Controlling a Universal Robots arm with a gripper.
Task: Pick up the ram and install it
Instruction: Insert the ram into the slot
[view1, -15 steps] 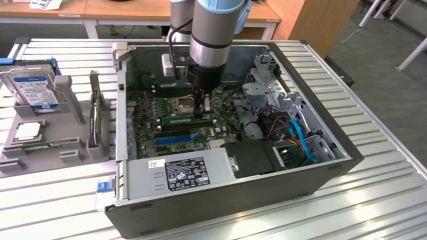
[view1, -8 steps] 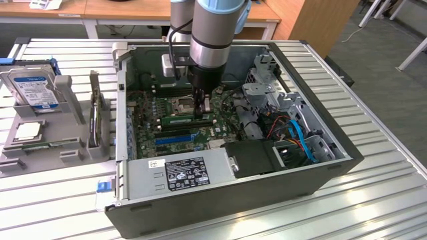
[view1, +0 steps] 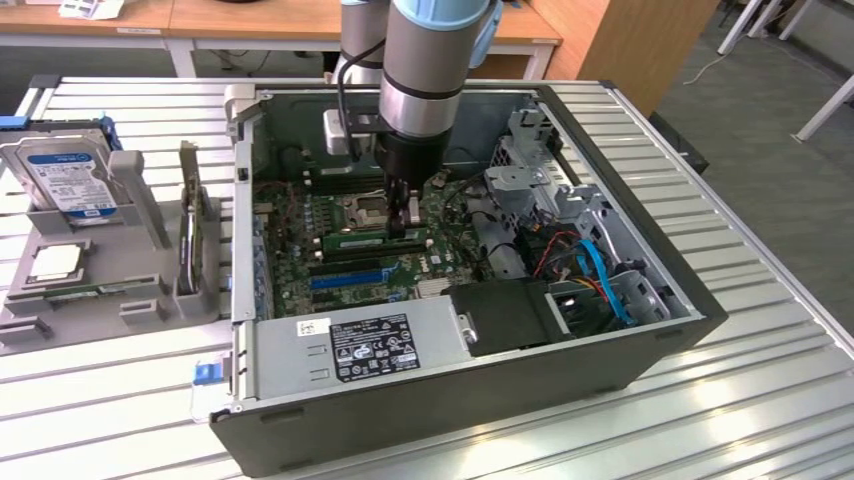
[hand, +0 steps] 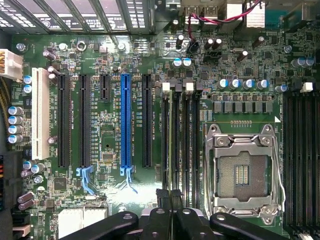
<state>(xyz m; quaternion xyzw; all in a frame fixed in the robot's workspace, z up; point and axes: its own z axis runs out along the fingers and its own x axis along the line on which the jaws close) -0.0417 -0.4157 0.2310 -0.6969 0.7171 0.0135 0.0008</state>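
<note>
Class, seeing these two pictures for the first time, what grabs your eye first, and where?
The grey robot arm reaches down into the open computer case in the exterior view, jaws shut on the ram standing on edge in a motherboard slot. Then the bright blue slot and empty silver processor socket in the wrist view, and the hard drive at the exterior view's left.
</note>
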